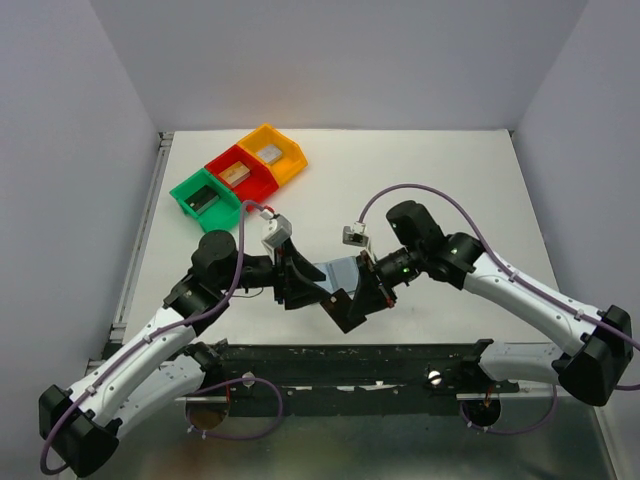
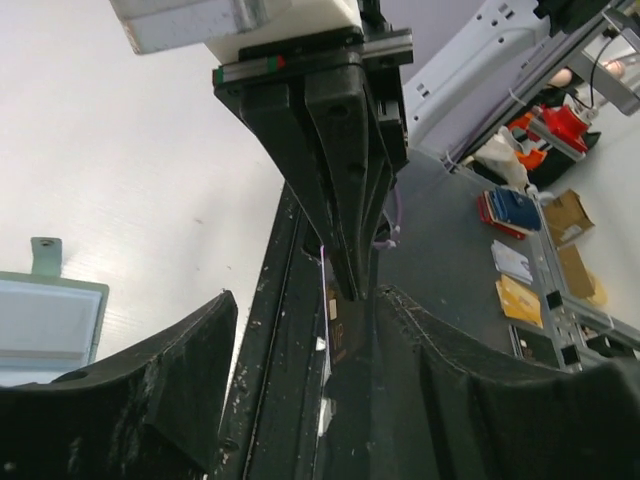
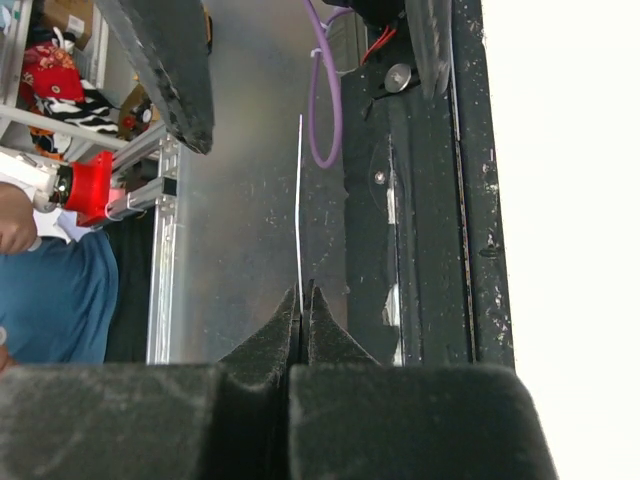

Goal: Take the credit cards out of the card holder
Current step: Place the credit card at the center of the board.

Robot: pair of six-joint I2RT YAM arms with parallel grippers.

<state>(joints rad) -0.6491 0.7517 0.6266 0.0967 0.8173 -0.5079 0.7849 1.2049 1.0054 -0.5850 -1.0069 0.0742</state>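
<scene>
The white surface (image 1: 420,190) carries three coloured bins (image 1: 240,175) at far left; no credit cards lie on it. The card holder (image 1: 340,271) lies on the white surface, behind both hands. The right hand (image 3: 300,300) is clamped fully on a thin sheet (image 3: 300,200) seen edge-on: a card. The left hand (image 2: 305,300) stands parted, nothing bridging its fingers (image 2: 130,400). Judgement: at least one card is out.
</scene>
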